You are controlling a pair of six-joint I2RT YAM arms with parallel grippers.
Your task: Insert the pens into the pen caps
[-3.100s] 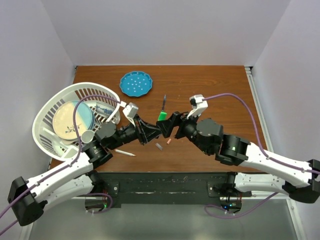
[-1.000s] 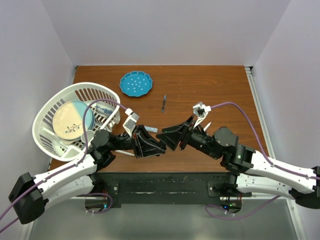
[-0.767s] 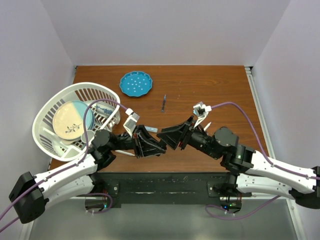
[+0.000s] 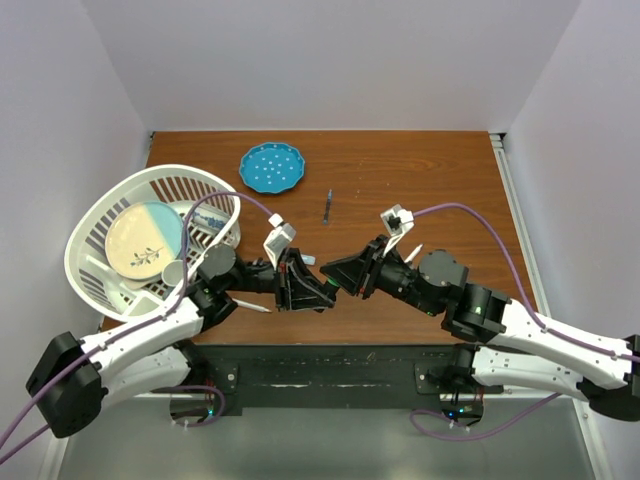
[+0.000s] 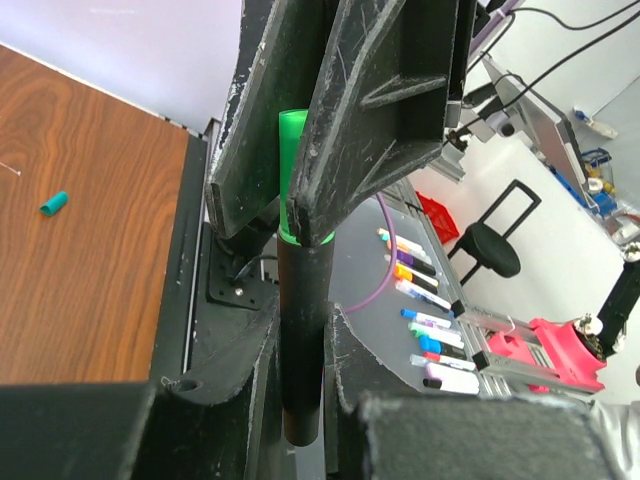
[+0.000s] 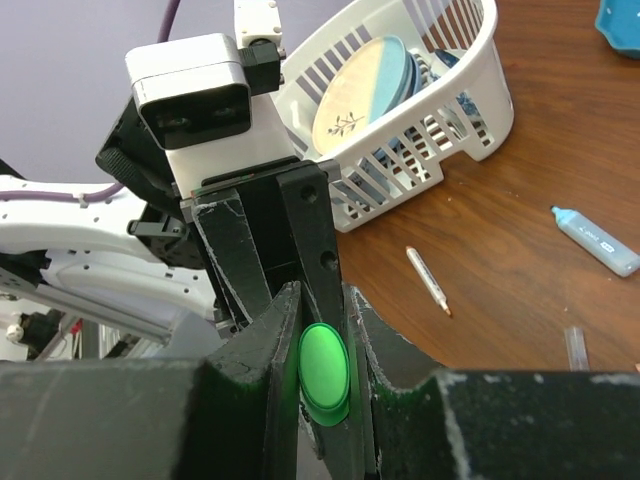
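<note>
left gripper (image 4: 322, 293) is pinching the dark pen (image 5: 300, 330), right gripper (image 4: 338, 279) is clamped on its green cap (image 6: 325, 372), both nose to nose above the table (image 4: 420, 170)

The left gripper (image 4: 322, 291) and right gripper (image 4: 341, 279), joined farther out over the brown wooden table (image 4: 430, 180) three seconds earlier, are now drawn back toward its near edge. The right gripper's jaws, wider a second ago, are now clamped on the green plastic cap (image 6: 323, 375) of the dark-barrelled pen (image 5: 300, 280).
</note>
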